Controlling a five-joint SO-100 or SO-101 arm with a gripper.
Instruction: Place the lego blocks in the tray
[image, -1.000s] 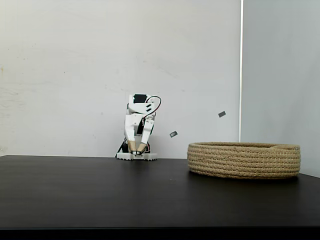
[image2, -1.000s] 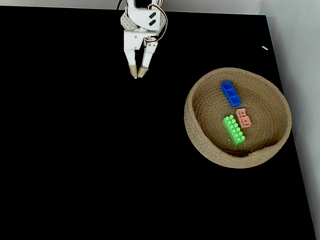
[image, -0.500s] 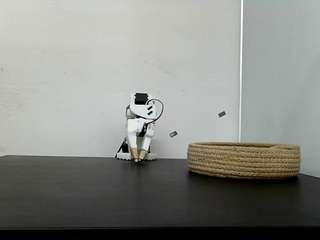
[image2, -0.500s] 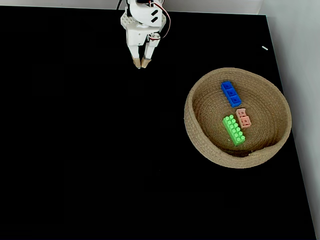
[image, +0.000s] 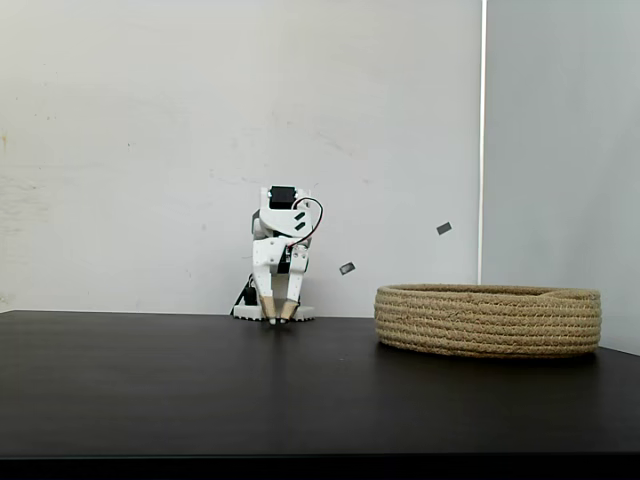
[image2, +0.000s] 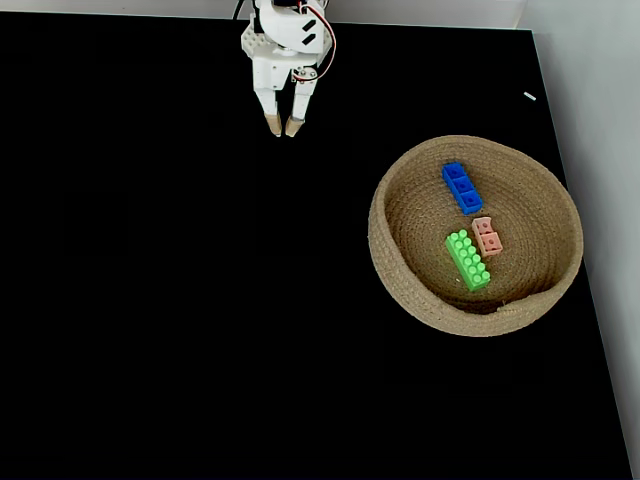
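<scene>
1. We see the gripper (image2: 282, 128) pulled back toward the table's (image2: 150, 300) far edge since a second ago, fingers slightly apart and empty.
2. The blue (image2: 462, 187), pink (image2: 487, 236) and green (image2: 467, 260) bricks lie in the tray (image2: 400, 270) near the table's right edge.
3. We judge the task finished, the arm retiring.

The room is bright with soft, even light. The pale back wall (image: 200, 150) glows almost white. The flat black table (image2: 150, 300) looks very dark from above, with no shine or shadows to see. From the side its top looks a bit grey. Both pictures are sharp, with no blur and no bending at the edges.
</scene>
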